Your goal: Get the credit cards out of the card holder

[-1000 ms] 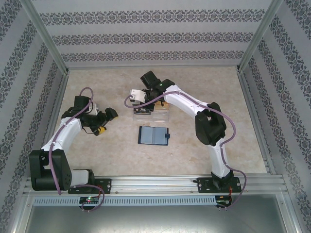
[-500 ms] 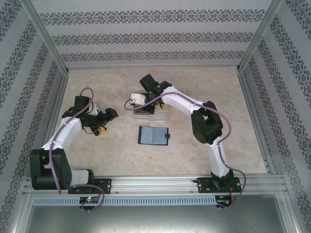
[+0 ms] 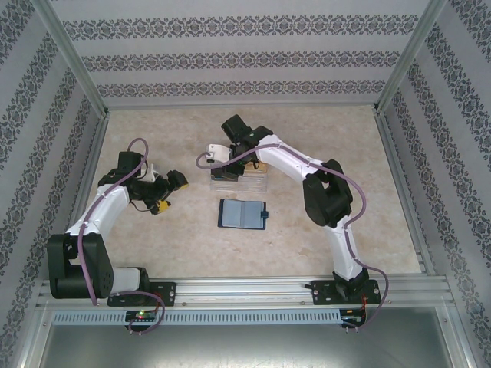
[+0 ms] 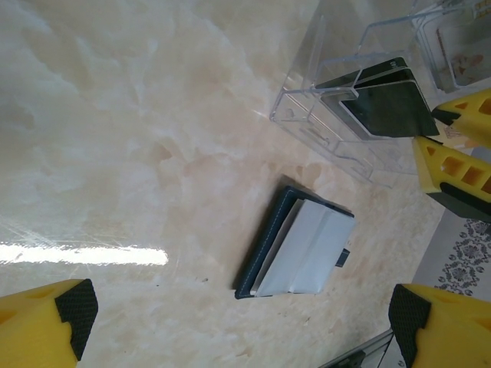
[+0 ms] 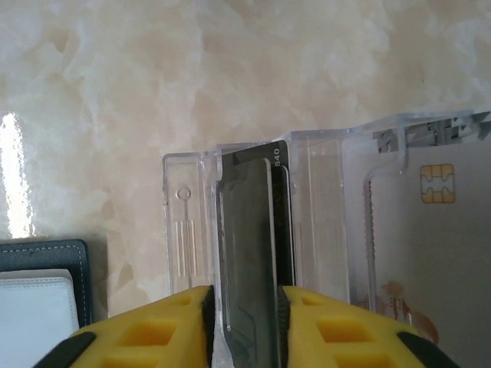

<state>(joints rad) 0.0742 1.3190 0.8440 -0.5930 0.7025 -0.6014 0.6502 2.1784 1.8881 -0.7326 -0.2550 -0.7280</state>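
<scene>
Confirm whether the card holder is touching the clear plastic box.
Apart. The left wrist view shows a strip of bare table between the card holder and the clear plastic box; the top view shows the same gap.

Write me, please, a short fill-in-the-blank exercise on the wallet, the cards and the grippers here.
1. The wallet lies ___ on the table.
2. The right gripper has a finger on each side of a dark card standing in the clear ___.
3. The pale card in the next compartment bears a gold ___.
4. The left gripper, open, hovers to the wallet's ___.

Missing words: open; box; chip; left.
</scene>
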